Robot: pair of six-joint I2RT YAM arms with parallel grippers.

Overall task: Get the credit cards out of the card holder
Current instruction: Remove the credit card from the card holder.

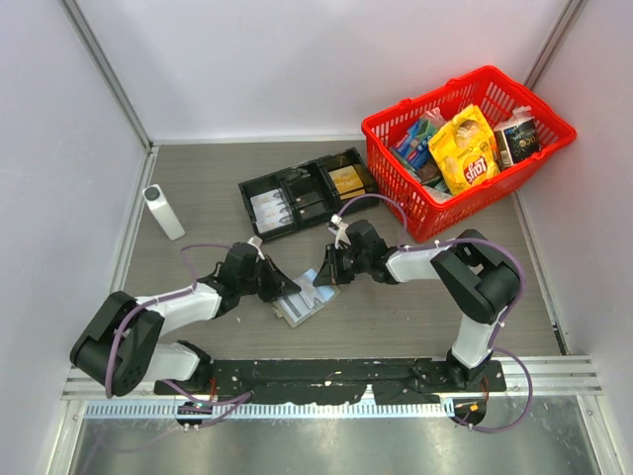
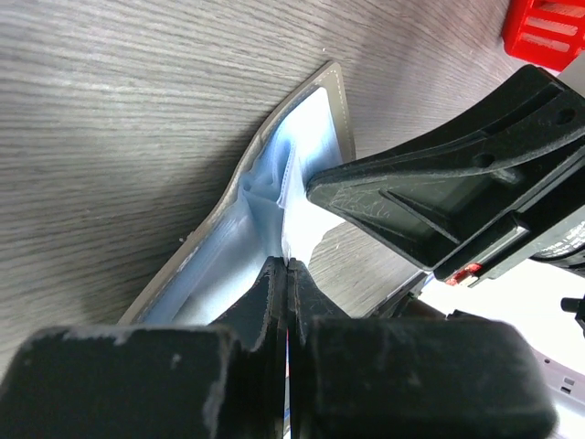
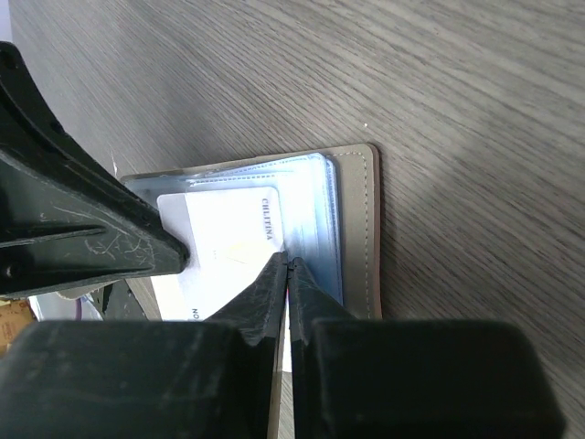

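Note:
The card holder lies open on the table between my two grippers. Its grey-beige cover and stack of pale blue sleeves show in the right wrist view. A whitish credit card with faint print sticks partly out of it. My right gripper is shut on a thin edge at that card's side. My left gripper is shut where a crumpled pale blue sleeve meets the white card. From above, the left gripper and right gripper almost touch over the holder.
A long black compartmented tray lies behind the grippers, with a gold-yellow rectangle in it. A red basket of snack packs stands at the back right. A white upright block stands at the left.

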